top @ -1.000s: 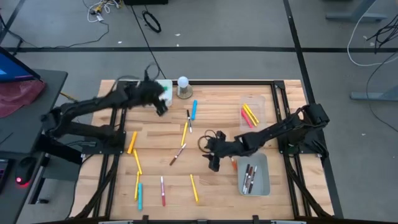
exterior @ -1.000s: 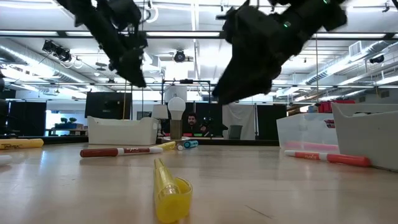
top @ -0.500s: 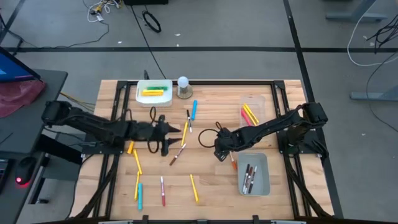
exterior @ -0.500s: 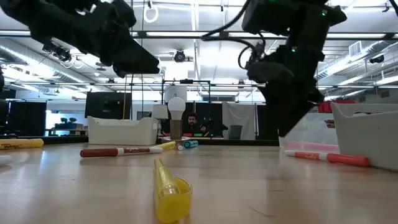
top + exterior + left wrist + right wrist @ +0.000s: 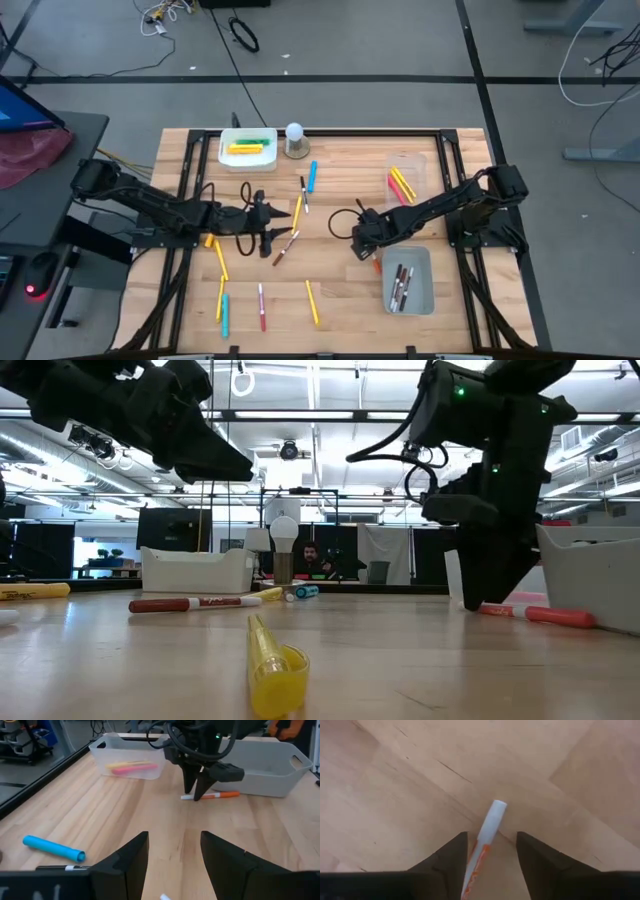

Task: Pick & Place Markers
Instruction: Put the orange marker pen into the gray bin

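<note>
Markers lie scattered flat on the wooden table [image 5: 330,300]. My right gripper [image 5: 366,247] points down and is open. Its fingers stand on either side of an orange marker with a white end [image 5: 490,827], which lies on the table beside the grey tray [image 5: 425,290]. I cannot tell whether the fingers touch it. My left gripper [image 5: 276,222] is open and level above the table's middle, pointing toward the right edge. It is close to a yellow marker [image 5: 297,212] and a white-and-dark marker [image 5: 287,247]. The left wrist view shows a blue marker [image 5: 52,847] on the table.
A white bin [image 5: 247,147] with yellow and green markers and a ball-topped object [image 5: 295,135] stand at the far edge. A clear bin [image 5: 405,180] holds red and yellow markers; the grey tray holds dark-capped ones. Several markers [image 5: 220,262] lie near left, and a yellow one [image 5: 270,670] lies by the low camera.
My left gripper has swung from over the white bin at the far edge down to the table's middle and now lies level, pointing right. My right gripper has shifted a little toward the right edge, tipped to point straight down, and lowered over the orange marker.
</note>
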Controlling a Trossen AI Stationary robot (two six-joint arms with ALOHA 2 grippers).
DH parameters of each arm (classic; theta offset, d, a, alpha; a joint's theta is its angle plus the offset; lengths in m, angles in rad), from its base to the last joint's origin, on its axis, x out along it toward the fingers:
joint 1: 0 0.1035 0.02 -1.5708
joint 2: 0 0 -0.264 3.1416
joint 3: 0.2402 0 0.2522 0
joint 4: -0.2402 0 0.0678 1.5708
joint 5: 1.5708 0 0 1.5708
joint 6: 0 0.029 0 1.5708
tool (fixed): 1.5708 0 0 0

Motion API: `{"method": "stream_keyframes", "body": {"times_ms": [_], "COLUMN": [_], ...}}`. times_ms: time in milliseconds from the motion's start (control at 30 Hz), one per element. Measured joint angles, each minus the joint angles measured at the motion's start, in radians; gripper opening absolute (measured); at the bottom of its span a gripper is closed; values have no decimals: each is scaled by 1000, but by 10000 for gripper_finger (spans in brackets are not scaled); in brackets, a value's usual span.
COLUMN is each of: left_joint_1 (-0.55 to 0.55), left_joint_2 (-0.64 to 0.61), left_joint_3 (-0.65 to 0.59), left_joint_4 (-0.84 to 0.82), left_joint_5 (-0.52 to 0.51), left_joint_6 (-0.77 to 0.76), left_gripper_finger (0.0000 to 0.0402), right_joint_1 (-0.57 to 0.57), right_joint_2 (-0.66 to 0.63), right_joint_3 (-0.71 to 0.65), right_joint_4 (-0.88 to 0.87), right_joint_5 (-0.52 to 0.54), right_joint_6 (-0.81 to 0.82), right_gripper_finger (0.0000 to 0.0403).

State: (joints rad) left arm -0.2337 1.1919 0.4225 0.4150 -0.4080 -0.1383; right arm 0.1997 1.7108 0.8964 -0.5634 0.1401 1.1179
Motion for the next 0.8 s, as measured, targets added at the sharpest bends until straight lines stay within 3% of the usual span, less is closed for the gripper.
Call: {"method": "stream_keyframes", "body": {"times_ms": [333,467,667,800], "left_joint_1": [0,0,0,0], "left_joint_2": [0,0,0,0], "left_joint_3": [0,0,0,0], "left_joint_4": [0,0,0,0], "left_joint_5": [0,0,0,0], "left_joint_6": [1,3,0,0], "left_gripper_finger": [186,186,186,186], "right_joint_1": [1,2,0,27], "right_joint_2": [2,6,-9,-96], "right_joint_3": [-9,-10,-10,-10], "right_joint_4": [24,86,360,476], "right_joint_5": [55,123,183,186], "right_joint_6": [0,-33,-198,-313], "right_gripper_finger": [57,18,13,14]}}
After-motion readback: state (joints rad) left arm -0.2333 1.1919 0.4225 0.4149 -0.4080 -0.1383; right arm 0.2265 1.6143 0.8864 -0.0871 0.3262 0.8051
